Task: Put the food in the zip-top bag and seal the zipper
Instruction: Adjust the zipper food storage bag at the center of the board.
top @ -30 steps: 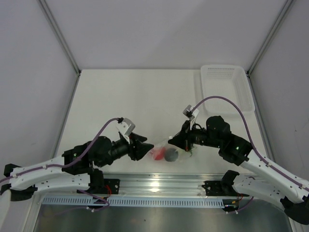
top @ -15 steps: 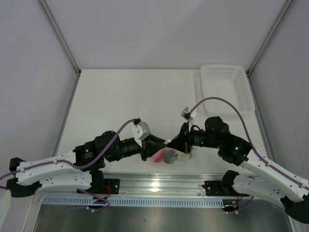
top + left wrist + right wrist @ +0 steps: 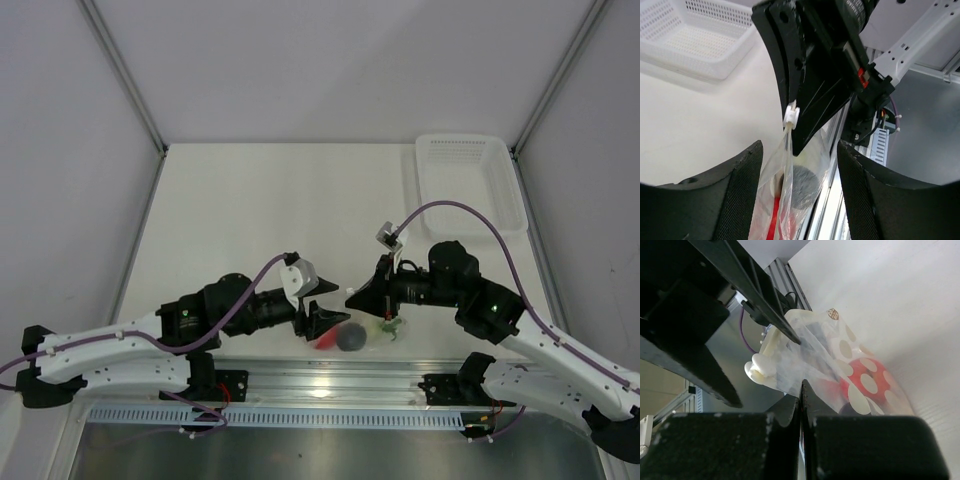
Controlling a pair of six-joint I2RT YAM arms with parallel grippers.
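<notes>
The right gripper (image 3: 801, 386) is clamped on the top edge of the clear, crinkly zip-top bag (image 3: 786, 200), just beside a small white tab (image 3: 790, 116) at the zipper's end. Below its jaws the bag holds the red round tomato (image 3: 867, 377), the small dark ball (image 3: 351, 338) and the green-leaved white radish (image 3: 388, 328). Facing it, the left gripper (image 3: 799, 150) stands spread, one finger on either side of the film. If those fingers close below the strip they would likely squash food and leave the seal unpressed. Dragging too hard could pull the edge out of the right gripper's pinch. Whether the strip is already pressed, I cannot tell.
</notes>
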